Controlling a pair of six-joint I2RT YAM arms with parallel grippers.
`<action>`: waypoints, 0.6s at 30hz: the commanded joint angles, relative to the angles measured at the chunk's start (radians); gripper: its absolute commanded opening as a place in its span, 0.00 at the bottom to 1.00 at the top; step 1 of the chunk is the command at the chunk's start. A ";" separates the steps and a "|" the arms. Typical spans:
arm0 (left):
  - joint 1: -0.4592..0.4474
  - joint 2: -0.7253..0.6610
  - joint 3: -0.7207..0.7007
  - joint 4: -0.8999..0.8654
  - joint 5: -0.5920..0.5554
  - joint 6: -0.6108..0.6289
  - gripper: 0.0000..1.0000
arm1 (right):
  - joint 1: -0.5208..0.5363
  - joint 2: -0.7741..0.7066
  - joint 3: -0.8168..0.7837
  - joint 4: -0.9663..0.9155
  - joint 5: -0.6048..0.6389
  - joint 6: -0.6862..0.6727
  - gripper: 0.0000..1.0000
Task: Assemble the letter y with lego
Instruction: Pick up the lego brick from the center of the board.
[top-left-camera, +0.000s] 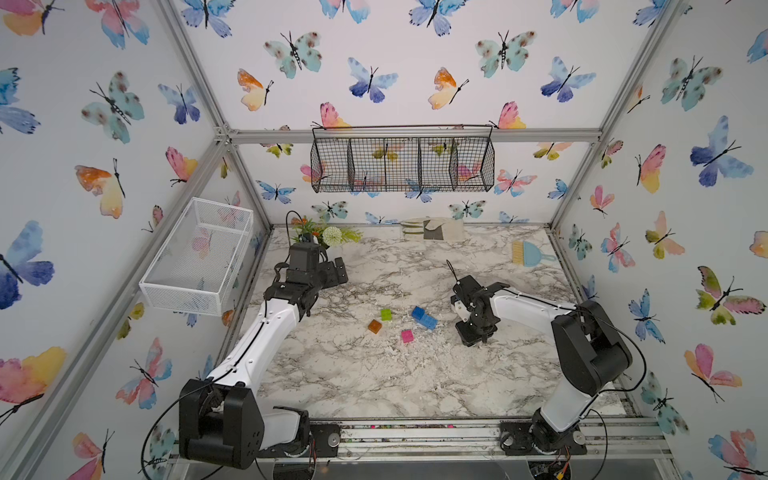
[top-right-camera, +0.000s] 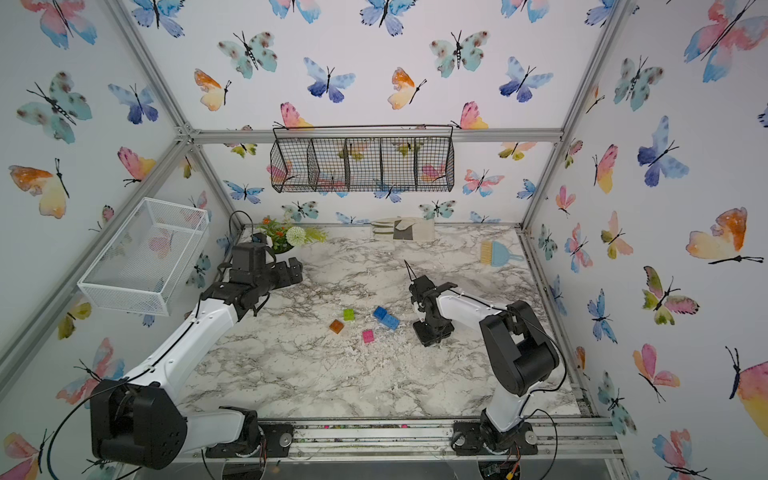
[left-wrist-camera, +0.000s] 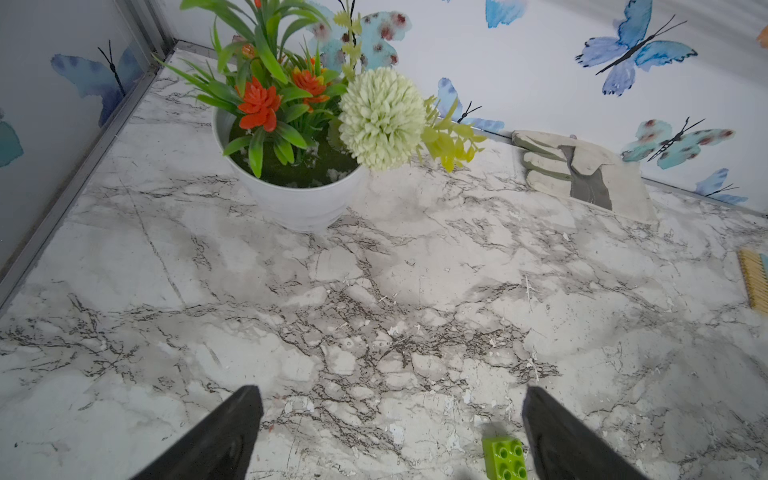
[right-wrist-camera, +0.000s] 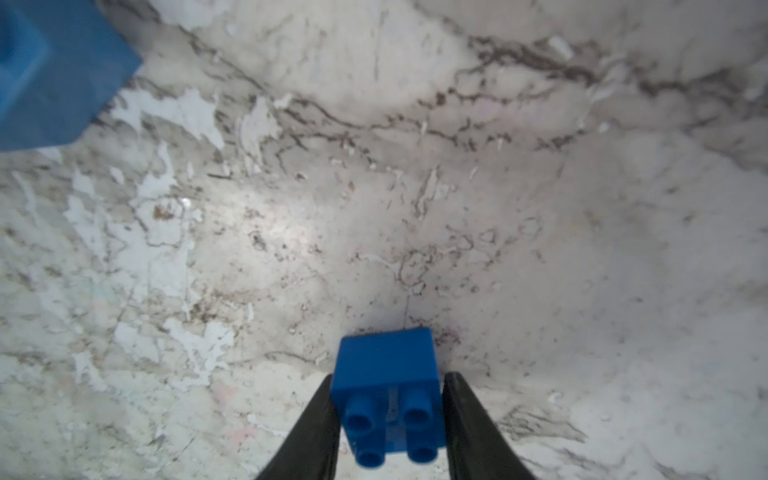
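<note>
Square blue brick (right-wrist-camera: 384, 365) snug inside right pincer (right-wrist-camera: 389, 377)

White-shelled left arm (top-left-camera: 266, 332) and right arm (top-left-camera: 530, 305) show chunky black joints, thin black cables, and a black wedge-fingered left gripper (left-wrist-camera: 392, 395).

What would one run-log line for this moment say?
right end effector: shut on square blue brick | left end effector: open, empty | loose on table: green brick, orange brick, pink brick, blue bricks
</note>
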 joint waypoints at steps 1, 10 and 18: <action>0.004 0.009 0.011 -0.019 0.016 -0.006 0.98 | 0.008 -0.009 0.003 0.007 0.016 -0.011 0.38; 0.005 0.009 0.013 -0.021 0.013 -0.005 0.99 | 0.009 -0.010 0.001 0.009 0.024 -0.005 0.54; 0.005 0.005 0.013 -0.022 0.013 -0.005 0.98 | 0.015 0.002 0.001 0.022 0.013 -0.021 0.31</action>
